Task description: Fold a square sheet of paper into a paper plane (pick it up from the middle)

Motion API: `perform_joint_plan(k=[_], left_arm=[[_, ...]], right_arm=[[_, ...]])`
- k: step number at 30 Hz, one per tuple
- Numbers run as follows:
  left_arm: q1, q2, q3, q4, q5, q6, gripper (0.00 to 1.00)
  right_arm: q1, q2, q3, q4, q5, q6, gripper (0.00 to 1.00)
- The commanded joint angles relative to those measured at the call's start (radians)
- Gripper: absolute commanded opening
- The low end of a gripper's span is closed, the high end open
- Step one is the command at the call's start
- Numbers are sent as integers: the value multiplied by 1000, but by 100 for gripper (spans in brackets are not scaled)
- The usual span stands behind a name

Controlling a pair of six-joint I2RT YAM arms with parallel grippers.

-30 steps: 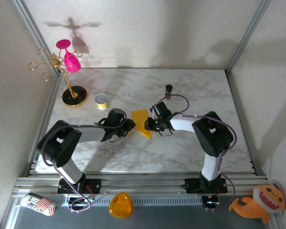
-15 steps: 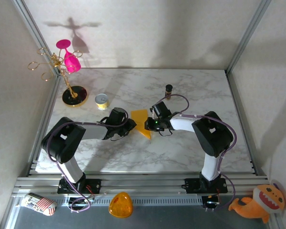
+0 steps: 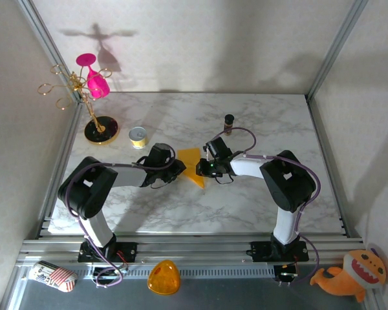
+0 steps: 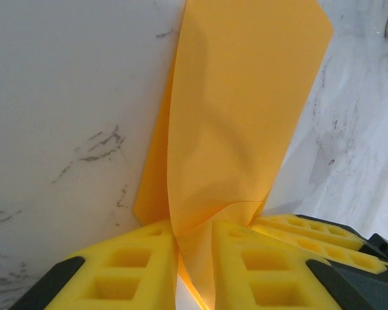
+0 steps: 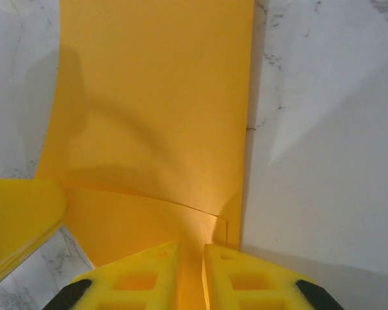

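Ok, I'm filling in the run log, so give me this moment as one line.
left gripper: closing on folded paper | right gripper: part open at folded paper | folded paper: creased, grippers at both sides

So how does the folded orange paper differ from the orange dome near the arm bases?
The paper is thin, matte and creased into a wedge; the dome is rounded and glossy. The paper is at the middle of the marble table, while the dome sits off it, on the metal ledge at the near edge. The paper has the left gripper and the right gripper at it, both part open; nothing touches the dome. Both are orange-yellow.
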State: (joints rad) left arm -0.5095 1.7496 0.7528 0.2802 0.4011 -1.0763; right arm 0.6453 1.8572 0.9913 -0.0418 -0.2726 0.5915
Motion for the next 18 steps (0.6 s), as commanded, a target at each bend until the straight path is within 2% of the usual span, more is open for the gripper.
perform_joint_plan(k=[1,8,18], left_arm=[[20,25,30,11,33,59,20],[26,73,43,20,65,88,18],[40,55,30,37,70,86,13]], right_arm=[[-6,44,4,-61,24,-8,19],[-6,37,7,-56,19,-9,18],[-7,22,8,-50,24,-38,21]])
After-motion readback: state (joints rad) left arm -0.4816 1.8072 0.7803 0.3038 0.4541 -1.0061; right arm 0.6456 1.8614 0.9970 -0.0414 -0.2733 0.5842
